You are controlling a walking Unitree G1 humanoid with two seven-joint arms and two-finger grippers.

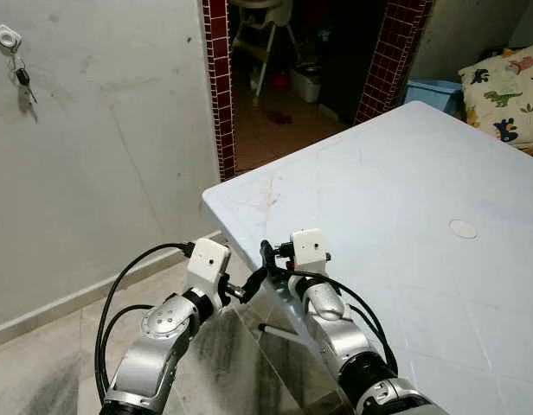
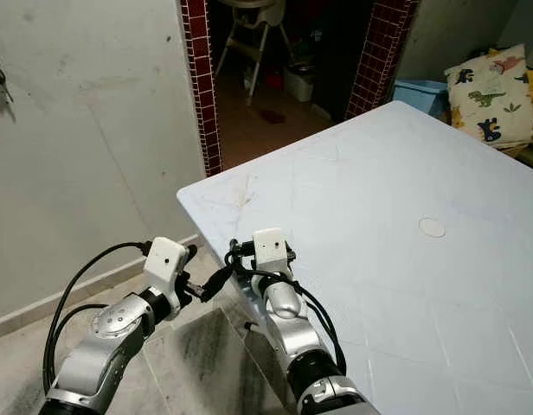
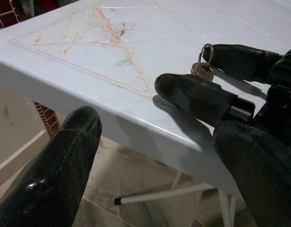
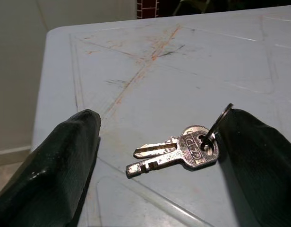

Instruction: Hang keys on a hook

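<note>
Grey plaster wall [image 1: 102, 147] stands on the robot's left, and high on it a small white hook [image 1: 6, 37] carries a set of dark hanging keys [image 1: 22, 79]. A doorway edged with dark red tiled pillars [image 1: 218, 86] opens beyond the wall. To the right spreads a pale blue plastic bench [image 1: 405, 199], its near corner scuffed with orange and dark scratch marks; a round cap [image 1: 463, 228] sits in the middle of its top. A dinosaur-print cushion [image 1: 504, 91] and a blue tub [image 1: 433, 92] lie past the far edge.

The task's keys [image 4: 176, 152], two small silver ones on a ring [image 4: 216, 124], lie flat on the bench close to that scuffed corner, well apart from the hook. The right gripper [image 4: 159, 156] rests over the bench corner with its black fingers [image 4: 55, 161] spread wide, one on each side of the keys; the ring stands up and leans against the inner face of one finger, while the other finger is clear of the keys. Nothing is pinched yet.

The left gripper [image 3: 155, 156] hangs just off the bench edge beside the right one, fingers [image 3: 51, 175] apart and holding nothing, aimed at the corner, with the marbled floor [image 3: 136, 179] below it.
</note>
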